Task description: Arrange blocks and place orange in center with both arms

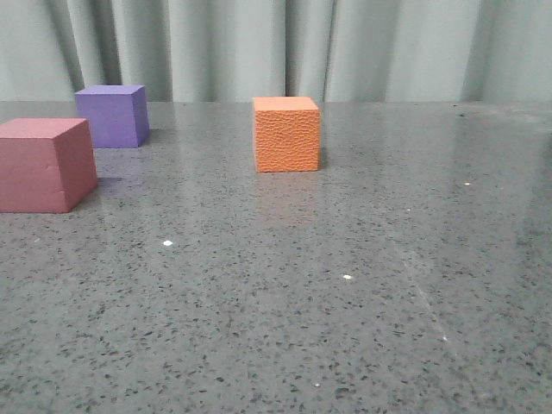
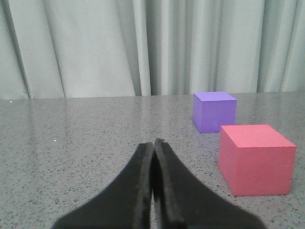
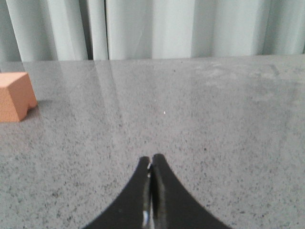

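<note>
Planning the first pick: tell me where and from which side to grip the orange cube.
Grip the orange cube across its two upright side faces, coming down from above. It sits flat and square on the table, alone, with open space on both sides. The right gripper looks better placed, since the cube shows in its view; its fingers are shut, so open them first.

Orange cube (image 1: 286, 134): pebbled, matte. Pink-red cube (image 1: 45, 164), purple cube (image 1: 112, 116): smooth, matte. Table (image 1: 345, 285): glossy speckled stone.

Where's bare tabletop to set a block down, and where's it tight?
Free: the whole table right of the orange cube, and the near strip in front of all three. Also bare between orange and the purple cube. Tight: far left, where purple sits just behind the pink-red cube, a narrow gap between them.
</note>
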